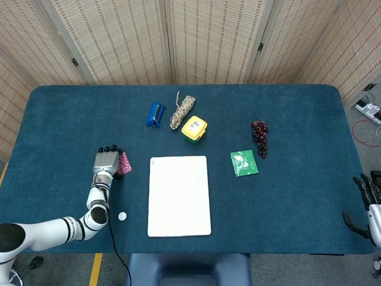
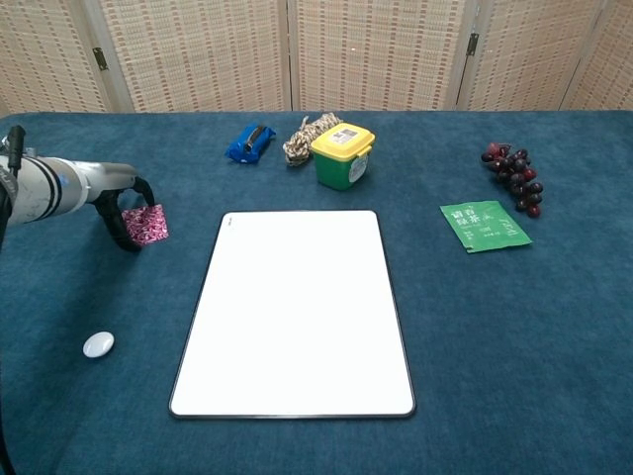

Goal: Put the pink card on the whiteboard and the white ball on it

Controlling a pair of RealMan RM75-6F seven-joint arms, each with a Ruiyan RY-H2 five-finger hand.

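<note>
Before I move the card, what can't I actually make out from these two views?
- Left hand on the pink card: in the head view its back covers most of the card; in the chest view the fingers show dark, so the grip is unclear.
- Right hand: cut off by the head view's right edge, absent from the chest view; open or shut unclear.
- White ball: too small for detail.

whiteboard (image 2: 294, 311): middle of the table (image 2: 514, 327), near its front edge
card (image 2: 144, 224): left of the whiteboard's far corner, at the left hand (image 2: 119, 208)
ball (image 2: 98, 344): left of the whiteboard, nearer the front than the card
tub (image 2: 341, 154), rope (image 2: 309, 136), pouch (image 2: 249, 142): in a row behind the whiteboard
packet (image 2: 485, 225): right of the whiteboard
grapes (image 2: 514, 179): behind the packet
right hand (image 1: 365, 202): at the table's right front edge
</note>
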